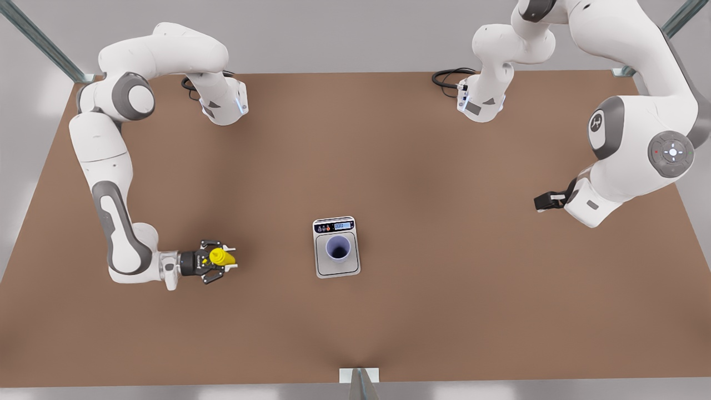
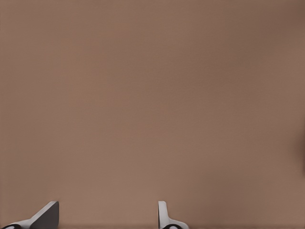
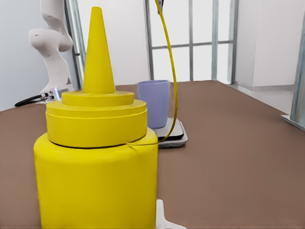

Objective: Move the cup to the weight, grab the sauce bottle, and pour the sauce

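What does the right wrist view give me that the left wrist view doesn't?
Right wrist view alone: the sauce bottle upright close to the camera, and beyond it the cup standing on the weight. In the front view the right hand is closed on that bottle. Left wrist view alone: the left hand with fingers apart, nothing between them. Both share the bare brown table.

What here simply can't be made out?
- Readout on the flat white-grey kitchen scale: too small, front view.
- Inside the lavender plastic cup: dark from above; its wall hides it in the right wrist view.
- Base of the yellow squeeze bottle in the right tool: cut off by the right wrist view's edge.
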Action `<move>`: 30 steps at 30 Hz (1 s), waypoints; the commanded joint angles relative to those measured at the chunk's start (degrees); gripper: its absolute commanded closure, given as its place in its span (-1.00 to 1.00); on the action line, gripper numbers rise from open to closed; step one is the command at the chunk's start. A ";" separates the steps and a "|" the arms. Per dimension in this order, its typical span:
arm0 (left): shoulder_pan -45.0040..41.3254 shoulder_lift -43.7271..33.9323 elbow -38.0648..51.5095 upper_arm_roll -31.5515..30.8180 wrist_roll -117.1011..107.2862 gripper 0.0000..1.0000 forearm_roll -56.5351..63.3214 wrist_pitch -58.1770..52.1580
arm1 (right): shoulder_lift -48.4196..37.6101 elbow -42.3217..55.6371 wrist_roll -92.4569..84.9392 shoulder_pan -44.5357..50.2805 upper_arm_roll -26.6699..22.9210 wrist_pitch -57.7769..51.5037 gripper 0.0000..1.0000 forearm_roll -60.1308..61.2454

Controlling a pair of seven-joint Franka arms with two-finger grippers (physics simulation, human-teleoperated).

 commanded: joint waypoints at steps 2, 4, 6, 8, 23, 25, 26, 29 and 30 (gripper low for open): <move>-0.04 0.00 0.00 0.00 0.00 -1.00 0.03 0.00 | 0.23 0.09 0.26 0.00 -0.03 -0.76 -0.01 -1.15; -0.30 0.00 0.00 0.00 -0.09 -1.00 0.03 0.00 | 0.41 0.01 -0.09 0.09 -0.03 0.12 -0.07 -1.15; -0.39 0.00 0.00 0.00 -0.09 -1.00 0.03 0.00 | 0.59 0.01 -0.09 0.00 -0.03 0.39 -0.32 -1.06; -0.39 0.00 0.00 0.00 -0.09 -1.00 0.03 -0.09 | 0.59 0.01 0.09 -0.09 -0.03 0.39 -1.00 -0.98; -0.74 0.00 0.00 0.09 -0.09 -1.00 0.03 -0.18 | 0.50 -0.43 -0.17 -4.22 -1.44 -0.32 -1.00 -4.75; -0.74 0.00 0.00 0.09 -0.09 -1.00 0.03 -0.18 | 0.50 -0.43 -0.09 -4.92 -1.61 -0.32 -1.00 -5.63; -0.74 0.00 0.00 0.09 -0.09 -1.00 0.03 -0.09 | 0.50 -0.43 -0.09 -5.01 -1.61 -0.40 -1.00 -6.16; -0.74 0.00 0.00 0.00 -0.09 -1.00 0.03 -0.09 | 0.41 -0.52 -0.09 -6.15 -1.70 -0.49 -1.00 -7.65; -0.83 0.00 0.00 0.09 -0.09 -1.00 0.11 -0.09 | 0.15 -0.43 0.61 -6.86 -1.70 -2.33 -1.00 -8.00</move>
